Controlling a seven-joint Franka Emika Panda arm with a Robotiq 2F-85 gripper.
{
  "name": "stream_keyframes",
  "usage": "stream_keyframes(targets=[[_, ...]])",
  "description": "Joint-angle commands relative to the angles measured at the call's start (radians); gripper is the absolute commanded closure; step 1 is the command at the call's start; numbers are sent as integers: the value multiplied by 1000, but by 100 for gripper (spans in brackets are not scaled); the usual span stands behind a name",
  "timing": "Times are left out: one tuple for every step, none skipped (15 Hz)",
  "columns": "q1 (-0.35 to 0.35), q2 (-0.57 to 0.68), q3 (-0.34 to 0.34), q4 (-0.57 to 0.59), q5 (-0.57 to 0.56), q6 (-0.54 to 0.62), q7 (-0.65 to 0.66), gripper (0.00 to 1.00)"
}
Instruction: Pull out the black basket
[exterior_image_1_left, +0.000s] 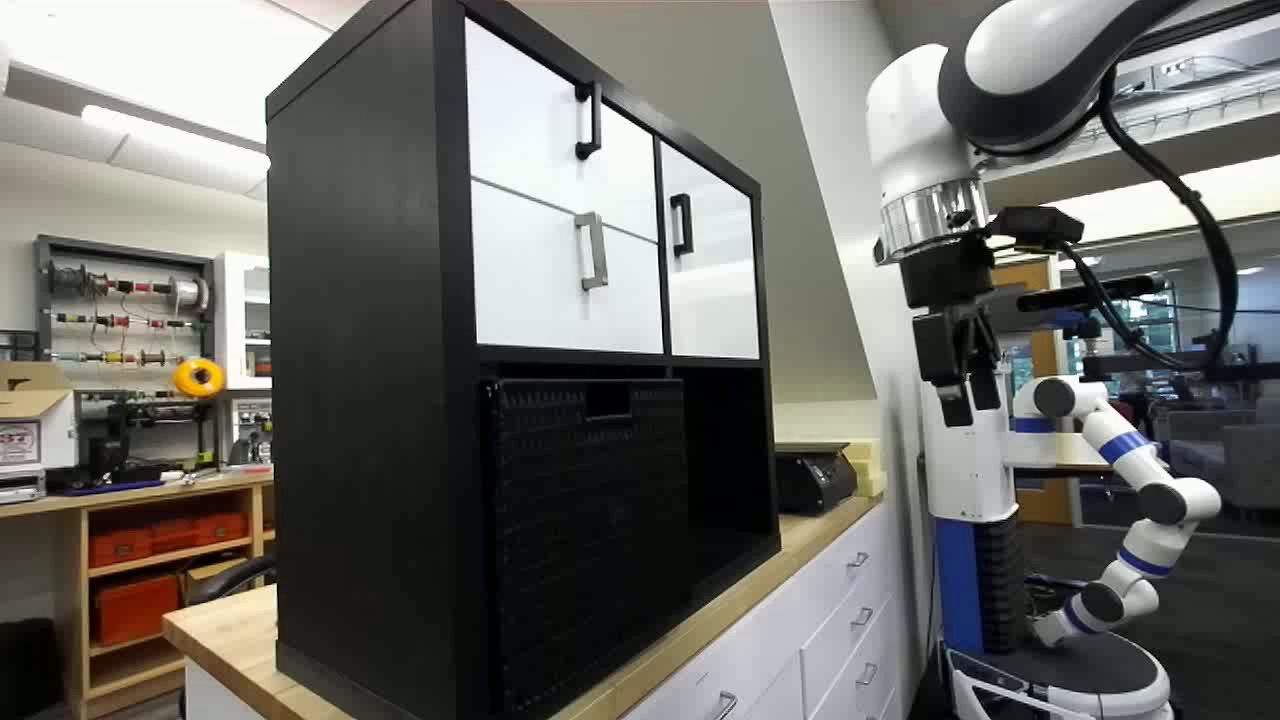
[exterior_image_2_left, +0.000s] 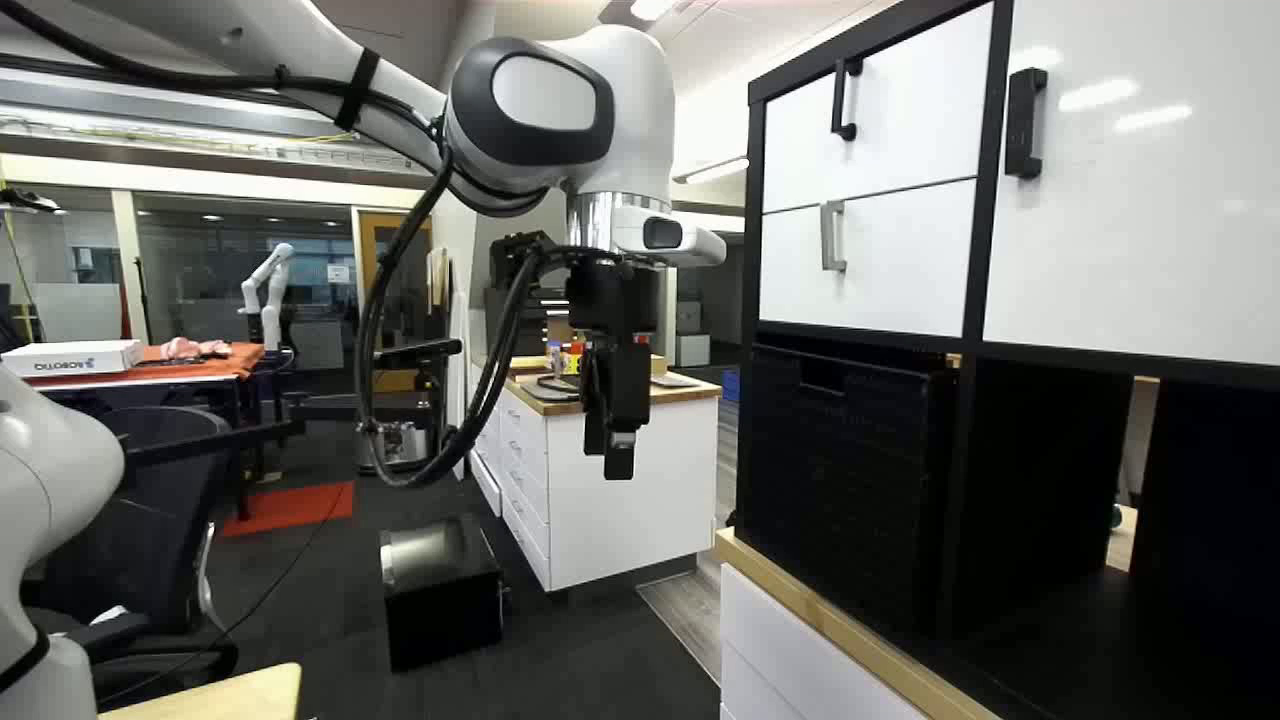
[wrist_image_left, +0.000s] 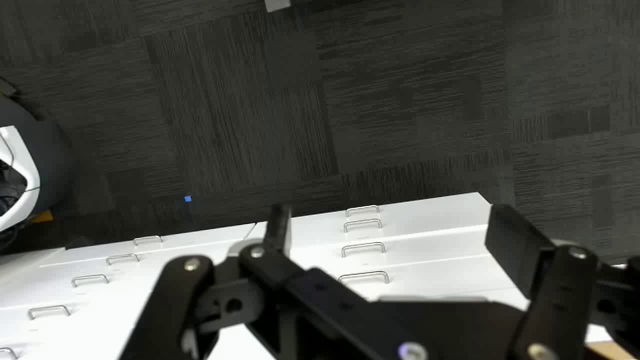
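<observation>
Lower centre of an exterior view, the basket (exterior_image_1_left: 590, 540) sits mostly inside its cabinet (exterior_image_1_left: 365, 350); most pulling seems undone. The pincer (wrist_image_left: 392, 235) gapes wide, empty.

And there's the arm (exterior_image_1_left: 1045, 75), high in the upper right of the frame in an exterior view, folded over so that the wrist (exterior_image_1_left: 918, 130) drops straight down! In an exterior view the forearm (exterior_image_2_left: 260, 45) slants from the upper left towards the top centre, a black cable (exterior_image_2_left: 490, 385) looping deep below it. At the tip hangs the gripper (wrist_image_left: 397, 240), pointing downward. Fingers (wrist_image_left: 515, 247) spread wide across the lower wrist view: one near the middle, one well to the right.
</observation>
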Motion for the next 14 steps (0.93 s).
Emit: stream_keyframes(targets=[[11,0,-10,2,-4,-3,3,0],[11,0,-10,2,-4,-3,3,0],[11,0,-10,2,-4,-3,3,0],[11,0,-10,2,-4,-3,3,0],[11,0,-10,2,-4,-3,3,0],[11,0,-10,2,-4,-3,3,0],[11,0,-10,2,-4,-3,3,0],[11,1,-10,2,-4,-3,3,0],[13,5,-11,3,-4,0,-3,0],[16,13,-11,6,-5,7,-13,0],[19,17,-9,7,-9,16,-19,0],[25,31,-8,14,-12,30,-33,0],[31,45,-9,20,-8,43,-49,0],[38,61,-10,29,-2,61,-75,0]])
